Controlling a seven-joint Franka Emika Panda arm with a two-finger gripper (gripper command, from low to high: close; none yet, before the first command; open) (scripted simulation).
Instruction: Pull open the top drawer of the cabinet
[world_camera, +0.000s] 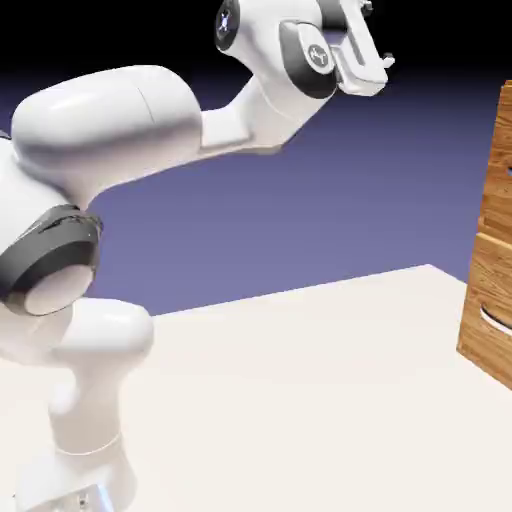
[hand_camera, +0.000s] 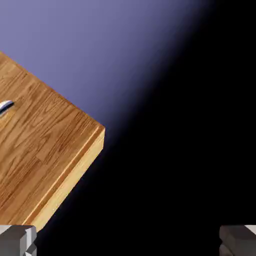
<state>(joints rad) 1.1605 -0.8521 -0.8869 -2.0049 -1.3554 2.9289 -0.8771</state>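
Currently the white two-fingered gripper (world_camera: 376, 75) is spread wide, holding nothing, up and well apart from the tall orange-brown wood-grain cabinet (world_camera: 490, 275) at the exterior view's right. The flat wood-grain top drawer (world_camera: 497, 190) shows its pale curved handle (hand_camera: 5, 106) at the hand view's left edge. Best to lower and level the wrist, centring that handle before advancing.

The cabinet (world_camera: 492, 270) looks like wood, orange-brown with darker streaked grain and a low sheen; in the hand view, its edge strip is paler wood. The handle (world_camera: 496, 320) low on the cabinet looks smooth and glossy. Left of the cabinet in the exterior view, the arm (world_camera: 110, 120) has smooth, glossy white shells, plastic-like, with dark bands. The surface (world_camera: 300, 400) beside the cabinet looks smooth and matt.
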